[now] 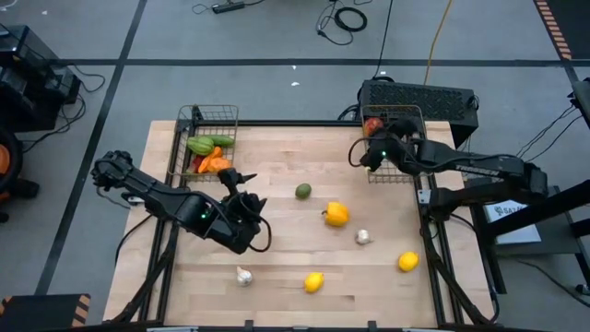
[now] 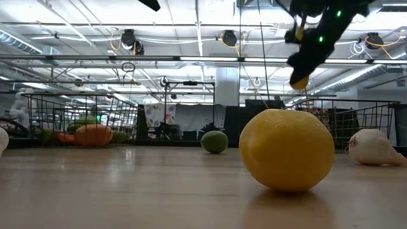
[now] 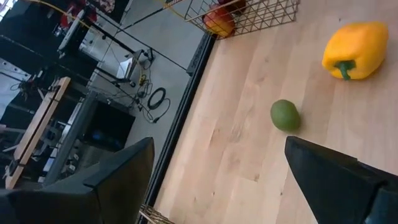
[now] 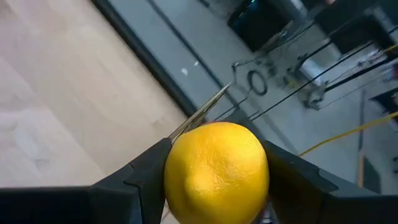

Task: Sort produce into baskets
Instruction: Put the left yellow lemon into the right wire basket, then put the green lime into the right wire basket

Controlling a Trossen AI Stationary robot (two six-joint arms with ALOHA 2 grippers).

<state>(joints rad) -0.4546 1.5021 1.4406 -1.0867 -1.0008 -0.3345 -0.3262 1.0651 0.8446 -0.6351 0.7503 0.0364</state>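
Yellow against dark fingers, a lemon (image 4: 216, 172) sits clamped in the right gripper (image 1: 372, 155), held in the air at the near-left corner of the right basket (image 1: 419, 118); the drop lies just beyond and to the right of the gripper, over that rim. Well left of that basket, the left gripper (image 1: 251, 212) hangs with its fingers spread wide and empty, the green avocado (image 1: 303, 191) lying ahead of it.

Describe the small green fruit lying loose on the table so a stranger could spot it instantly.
Start at the wire basket at the table's far left corner, which holds green and orange vegetables. Move toward the table's middle, to the yellow pepper; the small green fruit lies alone just beyond it, on the far side. It is the only green item on the bare wood; the others are yellow or white.
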